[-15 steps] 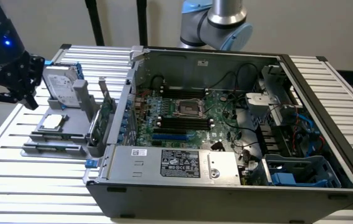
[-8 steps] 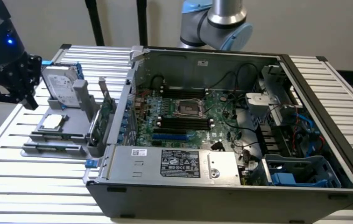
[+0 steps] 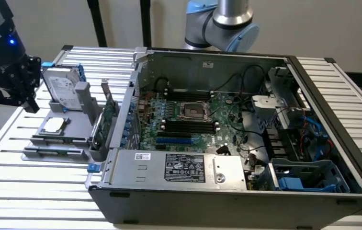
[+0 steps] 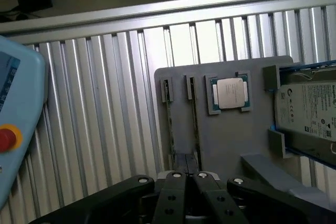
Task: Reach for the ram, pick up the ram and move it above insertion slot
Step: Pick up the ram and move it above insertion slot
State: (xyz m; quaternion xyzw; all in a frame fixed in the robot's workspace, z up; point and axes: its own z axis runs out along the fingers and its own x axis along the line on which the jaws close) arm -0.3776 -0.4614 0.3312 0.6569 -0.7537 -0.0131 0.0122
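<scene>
Two ram sticks stand on edge in narrow holders of a grey fixture plate (image 4: 226, 140); the ram (image 4: 195, 124) closest to my fingers shows as a thin dark-green strip, with its twin (image 4: 169, 129) beside it. My gripper (image 4: 189, 178) hovers above the plate's near end, shut, its pads together with nothing between them. In the exterior view the gripper (image 3: 26, 98) hangs at the far left, above and beyond the ram holders (image 3: 54, 150). The black insertion slots (image 3: 187, 126) lie parallel on the motherboard inside the open computer case.
On the fixture sit a square silver processor (image 4: 231, 93) and a silver hard drive (image 4: 310, 111). A green expansion card (image 3: 107, 120) stands between the fixture and the case wall (image 3: 125, 120). A light-blue pendant with a red button (image 4: 6, 137) lies on the slatted table.
</scene>
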